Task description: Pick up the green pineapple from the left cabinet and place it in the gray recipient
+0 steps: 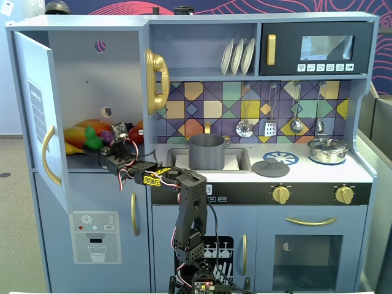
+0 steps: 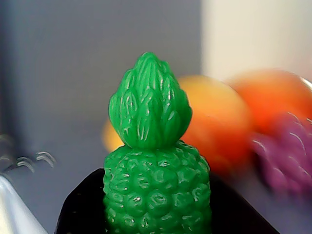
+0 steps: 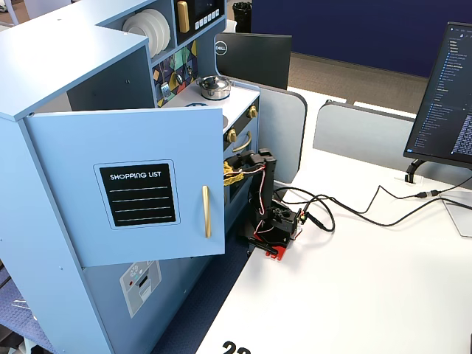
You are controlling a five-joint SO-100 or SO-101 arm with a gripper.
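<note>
My gripper (image 1: 98, 144) clasps the bumpy green plastic pineapple (image 2: 155, 170) inside the blue-gray cabinet (image 1: 92, 73); orange fruit (image 2: 219, 122) and purple grapes (image 2: 285, 156) crowd behind it.

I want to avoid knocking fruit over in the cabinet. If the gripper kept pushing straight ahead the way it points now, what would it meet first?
The green pineapple already sits between the jaws of the gripper. Past it, probably the blurred orange fruit directly behind; depth is unclear.

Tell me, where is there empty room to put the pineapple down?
Inside the gray pot in the sink looks free, and the counter between the flat lid and the silver pot is bare. The cabinet shelf is crowded with fruit around the green pineapple.
</note>
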